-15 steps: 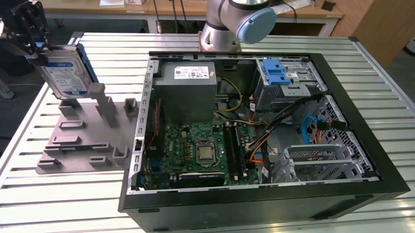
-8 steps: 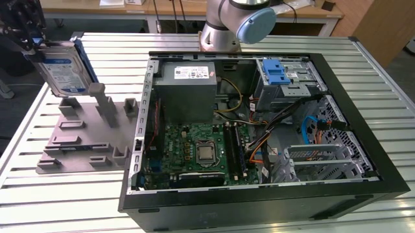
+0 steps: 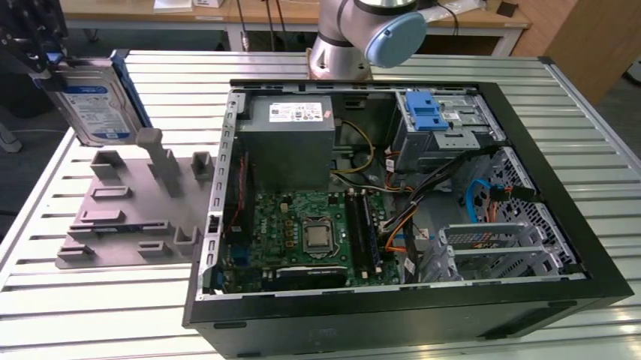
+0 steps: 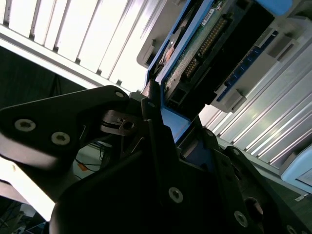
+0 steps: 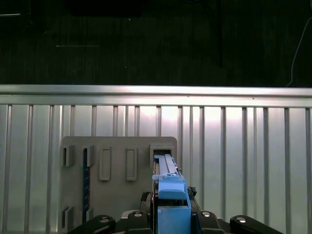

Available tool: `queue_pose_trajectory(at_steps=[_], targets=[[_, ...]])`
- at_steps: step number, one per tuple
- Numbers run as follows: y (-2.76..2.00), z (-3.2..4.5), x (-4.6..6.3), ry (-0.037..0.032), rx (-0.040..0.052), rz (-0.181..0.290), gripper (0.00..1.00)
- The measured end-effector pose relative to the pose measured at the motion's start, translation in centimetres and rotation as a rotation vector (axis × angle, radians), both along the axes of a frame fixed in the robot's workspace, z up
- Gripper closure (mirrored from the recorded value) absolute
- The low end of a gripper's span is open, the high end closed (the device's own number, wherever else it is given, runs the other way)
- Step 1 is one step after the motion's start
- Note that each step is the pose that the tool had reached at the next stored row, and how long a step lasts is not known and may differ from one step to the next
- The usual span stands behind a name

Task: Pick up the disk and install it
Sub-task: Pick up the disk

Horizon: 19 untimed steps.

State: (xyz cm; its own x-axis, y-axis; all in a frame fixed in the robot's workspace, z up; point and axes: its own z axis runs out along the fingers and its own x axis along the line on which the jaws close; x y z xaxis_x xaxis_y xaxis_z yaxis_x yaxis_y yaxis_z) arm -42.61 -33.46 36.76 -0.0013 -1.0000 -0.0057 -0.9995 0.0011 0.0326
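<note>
The disk [image 3: 97, 111] hangs upright at the exterior view's far left, a silver drive with a white-and-blue label and blue side rails. My gripper [image 3: 55, 69] is shut on its upper end and holds it just over the grey slotted tray [image 3: 125, 217]. In the first wrist view the disk [image 5: 169, 181] appears edge-on, its blue rail toward the camera, between the gripper [image 5: 173, 214] fingers and above a tray [image 5: 114, 195] slot. The second wrist view gives the disk's [image 4: 202, 53] green circuit-board side beyond the black gripper [image 4: 163, 131].
An open computer case [image 3: 561, 180] lies on the slatted metal table [image 3: 100, 315], on the exterior view's right of the tray. Inside are a grey metal box [image 3: 290, 146], a motherboard [image 3: 311, 232] and a blue-topped drive bay [image 3: 436, 120]. The arm's base [image 3: 350, 45] stands behind the case.
</note>
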Motion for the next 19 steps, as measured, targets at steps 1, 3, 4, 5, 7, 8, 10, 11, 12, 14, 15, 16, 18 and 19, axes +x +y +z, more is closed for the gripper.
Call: queue_pose_trajectory(at_steps=[1, 3, 4, 5, 7, 8, 10, 11, 12, 14, 15, 16, 18, 19], targets=[[0.00, 0.06, 0.0, -0.0001, 0.0003, 0.000, 0.64], [0.00, 0.17, 0.0, -0.0001, 0.0008, 0.000, 0.64], [0.00, 0.22, 0.0, -0.0001, 0.0011, 0.000, 0.64], [0.00, 0.28, 0.0, 0.0000, 0.0016, 0.000, 0.64], [0.00, 0.40, 0.0, 0.0000, 0.0024, 0.000, 0.64], [0.00, 0.47, 0.0, 0.0000, 0.0027, 0.000, 0.64], [0.00, 0.60, 0.0, 0.0001, 0.0034, 0.000, 0.64], [0.00, 0.66, 0.0, 0.0000, 0.0037, 0.000, 0.64], [0.00, 0.72, 0.0, -0.0001, 0.0041, 0.000, 0.64], [0.00, 0.84, 0.0, 0.0000, 0.0048, 0.000, 0.64], [0.00, 0.89, 0.0, 0.0000, 0.0051, 0.000, 0.64], [0.00, 0.95, 0.0, 0.0000, 0.0053, 0.000, 0.64], [0.00, 1.09, 0.0, 0.0000, 0.0058, 0.000, 0.64], [0.00, 1.17, 0.0, 0.0001, 0.0059, 0.000, 0.64]])
